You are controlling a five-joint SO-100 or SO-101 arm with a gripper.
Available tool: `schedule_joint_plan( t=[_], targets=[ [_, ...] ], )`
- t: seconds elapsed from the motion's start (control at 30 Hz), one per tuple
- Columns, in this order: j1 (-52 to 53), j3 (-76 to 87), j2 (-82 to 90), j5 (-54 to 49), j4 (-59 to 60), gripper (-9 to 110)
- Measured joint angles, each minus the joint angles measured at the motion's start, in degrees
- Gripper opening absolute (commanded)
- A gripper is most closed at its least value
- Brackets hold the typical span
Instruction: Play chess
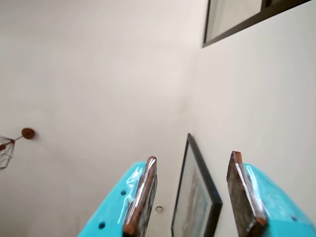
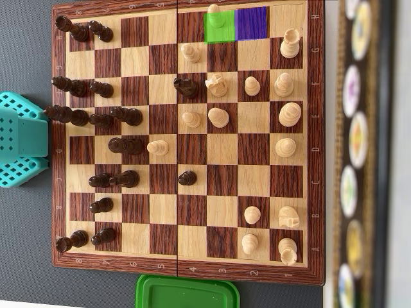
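Letters A–H, digits on chessboard border

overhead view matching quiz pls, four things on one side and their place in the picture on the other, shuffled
Things:
1. green lid
2. teal arm base
3. purple square
4. pincer

Places or states:
A. top of the board, beside a green square
B. left edge of the board
C. below the board's bottom edge
D. open, pointing at a wall in the wrist view

Pairs: 1-C, 2-B, 3-A, 4-D
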Motion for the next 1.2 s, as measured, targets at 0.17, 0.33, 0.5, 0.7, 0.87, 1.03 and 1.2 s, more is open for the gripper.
schedule_joint_plan(
  t=[0.17,0.33,0.5,0.7,0.87,1.03,1.2],
  targets=[
    [0.0,0.4,0.0,0.0,-5.2,20],
    [0.0,0.4,0.0,0.0,-5.7,20],
    [-0.3,0.4,0.0,0.0,-5.7,20],
    [-0.3,0.4,0.0,0.0,-5.7,20],
    [-0.3,0.4,0.0,0.0,-5.7,20],
    [-0.3,0.4,0.0,0.0,-5.7,20],
    [-0.3,0.4,0.0,0.0,-5.7,20]
  ],
)
